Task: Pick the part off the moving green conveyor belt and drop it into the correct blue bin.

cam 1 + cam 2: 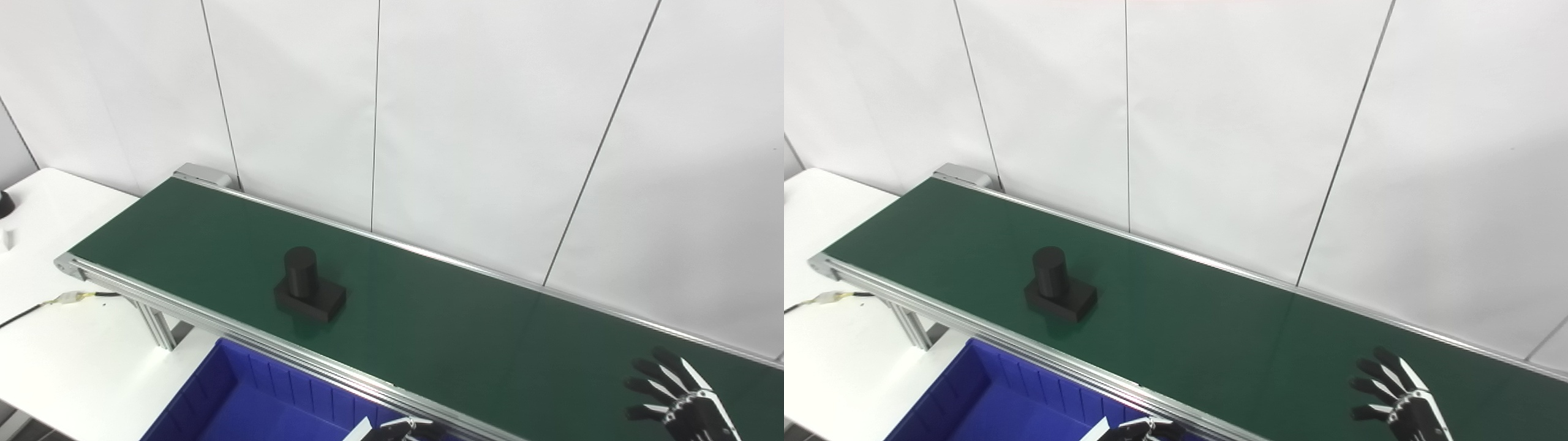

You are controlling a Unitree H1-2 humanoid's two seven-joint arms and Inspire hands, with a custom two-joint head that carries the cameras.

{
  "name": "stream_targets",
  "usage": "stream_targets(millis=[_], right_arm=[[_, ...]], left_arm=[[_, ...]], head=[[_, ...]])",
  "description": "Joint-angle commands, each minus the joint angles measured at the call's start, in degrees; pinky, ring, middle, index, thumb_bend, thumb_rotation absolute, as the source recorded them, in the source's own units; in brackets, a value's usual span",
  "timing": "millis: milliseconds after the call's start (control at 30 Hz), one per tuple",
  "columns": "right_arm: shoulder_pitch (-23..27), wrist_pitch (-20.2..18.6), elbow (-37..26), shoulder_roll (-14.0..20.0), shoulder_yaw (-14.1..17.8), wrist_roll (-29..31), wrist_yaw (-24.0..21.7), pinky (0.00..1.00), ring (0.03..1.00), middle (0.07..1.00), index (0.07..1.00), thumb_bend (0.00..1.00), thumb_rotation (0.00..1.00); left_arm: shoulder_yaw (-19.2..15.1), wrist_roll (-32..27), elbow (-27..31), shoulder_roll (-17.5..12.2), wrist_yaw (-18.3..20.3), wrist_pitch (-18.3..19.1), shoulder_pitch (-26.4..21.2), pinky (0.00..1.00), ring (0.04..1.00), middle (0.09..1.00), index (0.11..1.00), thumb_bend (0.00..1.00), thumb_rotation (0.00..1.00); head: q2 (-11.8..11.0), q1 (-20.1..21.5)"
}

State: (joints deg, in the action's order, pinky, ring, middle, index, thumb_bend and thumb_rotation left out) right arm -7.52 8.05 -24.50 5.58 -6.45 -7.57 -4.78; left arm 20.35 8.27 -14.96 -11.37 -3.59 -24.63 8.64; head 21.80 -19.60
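A black part (308, 285), a short cylinder standing on an oblong base, sits upright on the green conveyor belt (429, 312) left of centre, near the belt's front rail. My right hand (680, 395) hovers open over the belt at the lower right, fingers spread, well to the right of the part. Only the fingertips of my left hand (401, 429) show at the bottom edge, over the blue bin (245, 398); its state is hidden. The bin sits below the belt's front rail.
A white table (55, 343) lies to the left, with a cable and connector (73, 298) on it. A white panelled wall stands right behind the belt. The belt's aluminium frame leg (156, 324) stands beside the bin.
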Motion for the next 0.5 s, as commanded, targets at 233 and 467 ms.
stream_targets(millis=[233,467], right_arm=[[6.5,-4.1,-1.6,0.4,-0.8,-3.3,-2.1,0.52,0.687,0.774,0.842,0.8,0.39],[11.7,-6.5,0.9,1.0,-0.9,-5.4,-3.2,0.52,0.687,0.769,0.83,0.8,0.32]], left_arm=[[0.5,-2.0,-0.7,-0.4,-0.5,-2.3,-2.6,0.54,0.679,0.776,0.781,0.99,0.24],[0.7,-1.8,-1.5,-0.3,-0.8,-2.3,-3.4,0.53,0.672,0.771,0.778,0.99,0.25]], head=[[0.0,0.8],[-0.2,1.0]])
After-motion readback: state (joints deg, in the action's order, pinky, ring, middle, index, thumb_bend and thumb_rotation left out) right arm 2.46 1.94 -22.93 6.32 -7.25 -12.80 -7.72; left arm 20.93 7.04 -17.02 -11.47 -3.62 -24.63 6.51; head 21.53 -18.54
